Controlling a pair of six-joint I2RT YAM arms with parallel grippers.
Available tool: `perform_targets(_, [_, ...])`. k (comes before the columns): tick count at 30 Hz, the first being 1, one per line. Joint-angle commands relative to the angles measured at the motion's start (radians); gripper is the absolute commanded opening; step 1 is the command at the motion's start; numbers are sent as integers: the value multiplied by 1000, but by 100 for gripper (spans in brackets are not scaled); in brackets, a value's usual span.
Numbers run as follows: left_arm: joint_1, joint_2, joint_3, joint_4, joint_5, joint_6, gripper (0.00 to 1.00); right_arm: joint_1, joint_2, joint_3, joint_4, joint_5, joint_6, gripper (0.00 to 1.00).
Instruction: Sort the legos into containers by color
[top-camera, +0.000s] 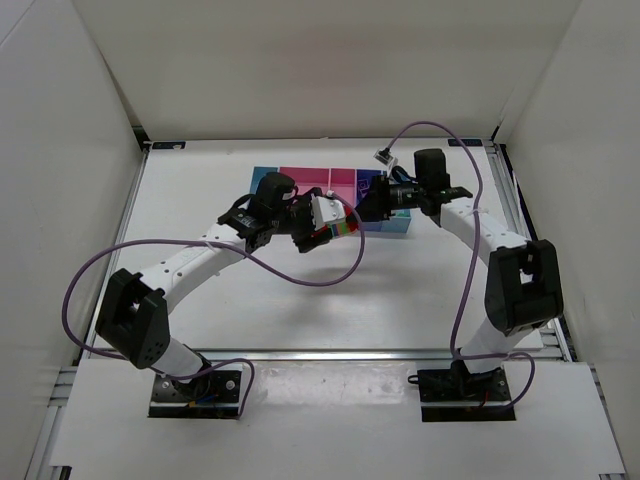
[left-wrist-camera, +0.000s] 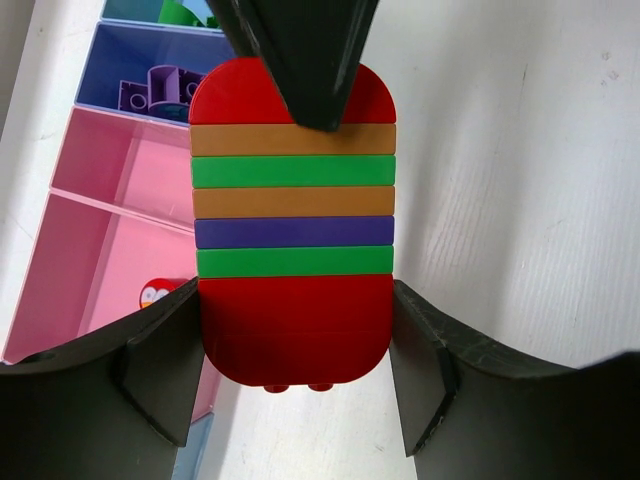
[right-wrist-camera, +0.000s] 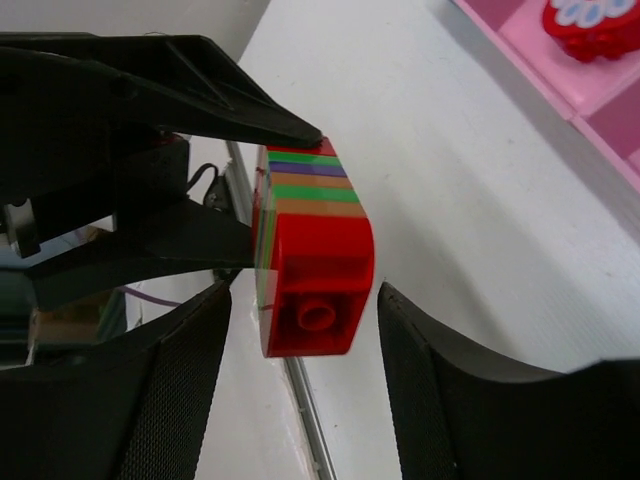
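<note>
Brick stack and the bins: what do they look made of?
Brick stack: hard moulded plastic, smooth, slight gloss; crisp layer seams and rounded corners. Bins: likely thin moulded plastic, satin; thin walls, soft highlights on the pink floor.

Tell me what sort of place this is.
Most likely a robotics lab test cell: white panel walls box in a table, a left arm and right arm are bolted at its near edge, and a lego stack is held near a row of coloured containers.
</note>
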Motion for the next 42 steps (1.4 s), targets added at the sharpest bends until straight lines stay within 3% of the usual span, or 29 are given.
perform_targets(1, [-5, -42, 3, 42, 27, -4, 34, 16, 17, 46, 98, -99, 60, 64])
perform_targets(8, [-5, -51, -20, 72, 12, -4, 34, 34, 28, 28, 176, -162, 119, 41])
perform_targets(12, [-5, -57, -37, 78, 3, -4, 34, 34, 22, 20, 164, -159, 123, 43])
perform_targets(20, [-5, -66, -49, 78, 3, -1, 33, 22, 10, 23, 140, -144, 120, 56])
perform_targets(29, [-5, -60, -43, 78, 4, 2, 33, -9, 13, 21, 129, -151, 116, 47])
perform_targets(37, [-5, -51, -39, 72, 9, 5, 33, -24, 8, 18, 129, -159, 114, 50])
perform_targets(42, [-5, -43, -31, 74, 9, 8, 33, -27, 10, 18, 135, -167, 113, 40])
